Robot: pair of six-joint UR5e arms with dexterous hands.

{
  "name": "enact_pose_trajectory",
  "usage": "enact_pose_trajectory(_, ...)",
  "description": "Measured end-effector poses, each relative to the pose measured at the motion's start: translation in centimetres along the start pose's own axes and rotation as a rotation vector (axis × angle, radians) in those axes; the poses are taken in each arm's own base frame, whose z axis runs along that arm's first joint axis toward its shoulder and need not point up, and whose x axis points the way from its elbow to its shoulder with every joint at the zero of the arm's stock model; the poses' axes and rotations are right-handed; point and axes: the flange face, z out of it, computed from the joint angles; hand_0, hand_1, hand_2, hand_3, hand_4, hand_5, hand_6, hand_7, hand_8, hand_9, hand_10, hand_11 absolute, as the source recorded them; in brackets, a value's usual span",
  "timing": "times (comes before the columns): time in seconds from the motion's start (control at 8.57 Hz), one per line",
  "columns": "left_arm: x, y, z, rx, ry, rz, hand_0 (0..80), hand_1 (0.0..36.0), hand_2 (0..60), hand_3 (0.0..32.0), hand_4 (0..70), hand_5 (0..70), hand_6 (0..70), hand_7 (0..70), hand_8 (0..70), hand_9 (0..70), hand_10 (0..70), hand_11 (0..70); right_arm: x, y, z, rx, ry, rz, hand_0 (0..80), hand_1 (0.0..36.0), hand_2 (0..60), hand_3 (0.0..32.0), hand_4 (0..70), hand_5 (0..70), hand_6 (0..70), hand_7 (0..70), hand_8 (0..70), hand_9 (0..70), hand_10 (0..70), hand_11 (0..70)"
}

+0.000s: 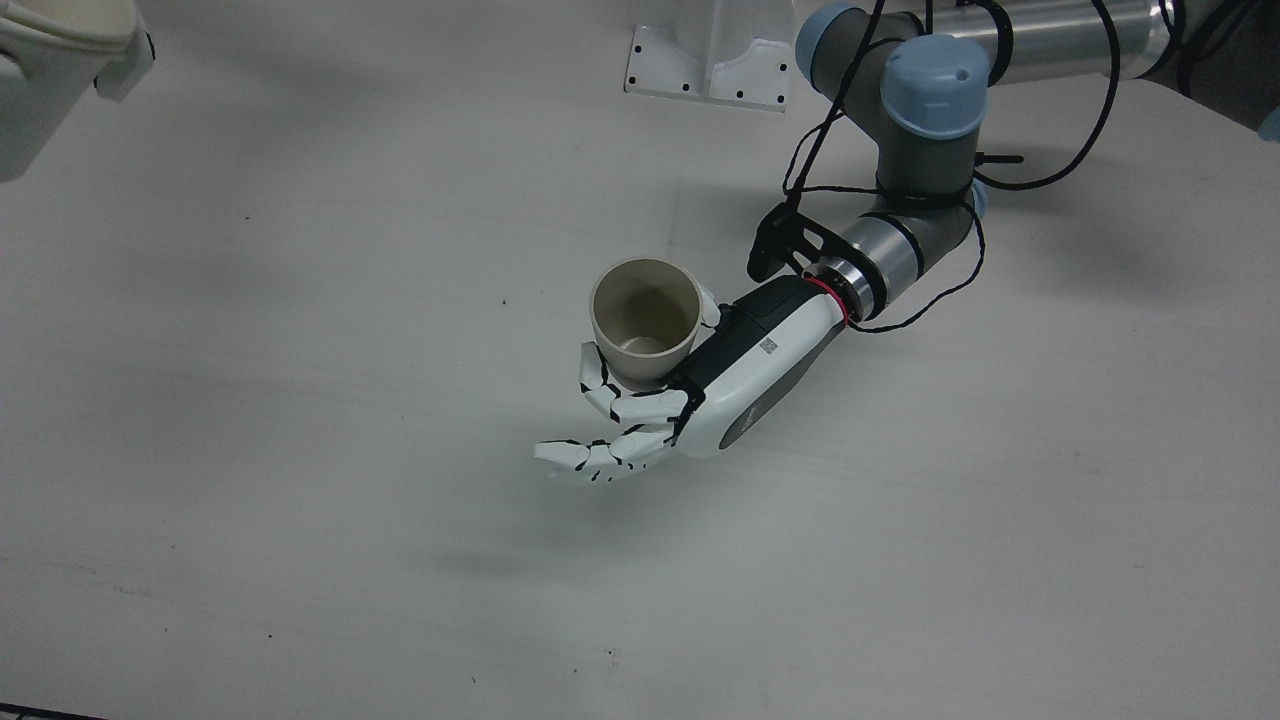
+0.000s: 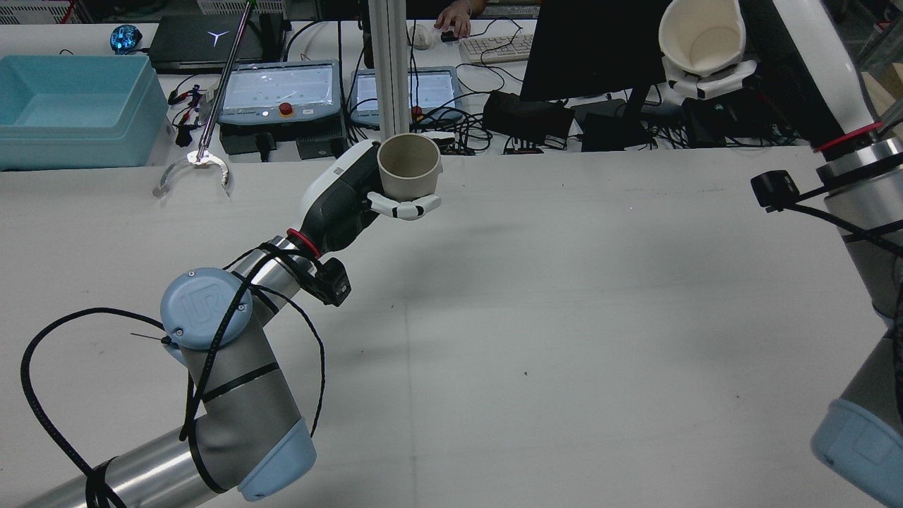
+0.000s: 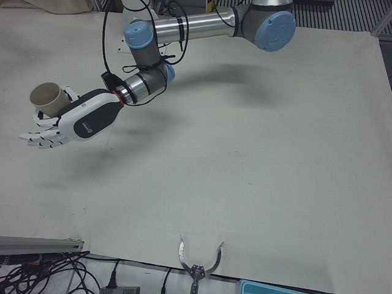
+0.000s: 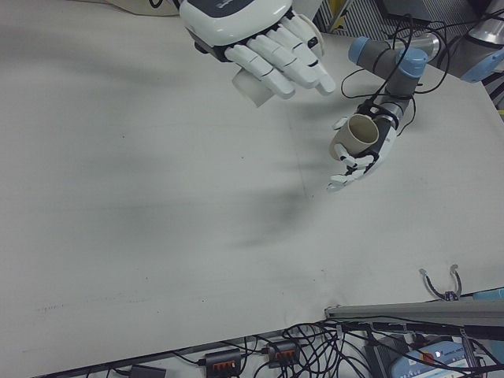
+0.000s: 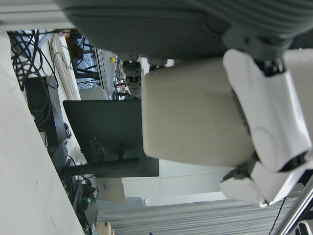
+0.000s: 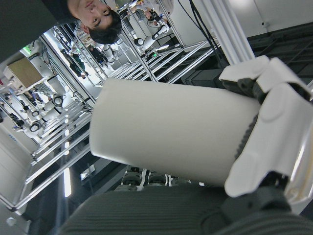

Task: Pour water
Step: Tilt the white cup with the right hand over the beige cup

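Note:
A beige cup stands upright and looks empty, held above the middle of the table by my left hand, which is shut on it with some fingers stretched out below. The rear view shows that cup and left hand near the table's far edge. My right hand is raised high at the far right, shut on a white cup tilted so its mouth faces the rear camera; its inside looks empty. In the right-front view the right hand covers most of the white cup, well apart from the beige cup.
A grabber tool lies at the table's far left edge. Beyond the table are a teal bin, control panels, a monitor, cables and a person's hand at a keyboard. The arm pedestal sits at the table's robot side.

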Motion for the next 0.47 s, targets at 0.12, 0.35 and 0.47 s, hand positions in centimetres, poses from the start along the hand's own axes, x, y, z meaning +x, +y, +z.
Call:
enact_pose_trajectory(0.12, 1.2, -3.0, -1.5, 0.028, 0.008, 0.022, 46.8, 16.3, 53.9, 0.0, 57.8, 70.0, 15.7, 22.3, 11.9, 18.9, 10.4, 15.6, 1.2, -2.6, -1.0, 0.050, 0.029, 0.066, 46.8, 25.9, 60.0, 0.0, 23.2, 70.0, 9.5, 15.3, 3.7, 7.6, 5.7, 9.7)
enact_pose_trajectory(0.35, 4.6, -9.7, -5.2, 0.089, 0.034, 0.072, 46.3, 14.3, 48.6, 0.0, 57.5, 70.0, 15.3, 22.2, 11.6, 18.6, 10.3, 15.3, 2.3, -7.3, -2.8, 0.128, 0.058, 0.159, 46.3, 22.6, 56.4, 0.0, 22.2, 70.0, 8.5, 14.6, 3.5, 7.6, 5.8, 9.6)
enact_pose_trajectory(0.47, 7.2, -14.5, -8.6, 0.135, 0.053, 0.103, 46.3, 14.4, 48.8, 0.0, 58.2, 70.0, 15.6, 22.6, 11.8, 18.8, 10.4, 15.4, 2.4, -9.4, -3.8, 0.163, 0.067, 0.192, 46.0, 20.2, 49.1, 0.0, 23.9, 70.0, 7.6, 14.3, 2.9, 7.0, 5.8, 9.4)
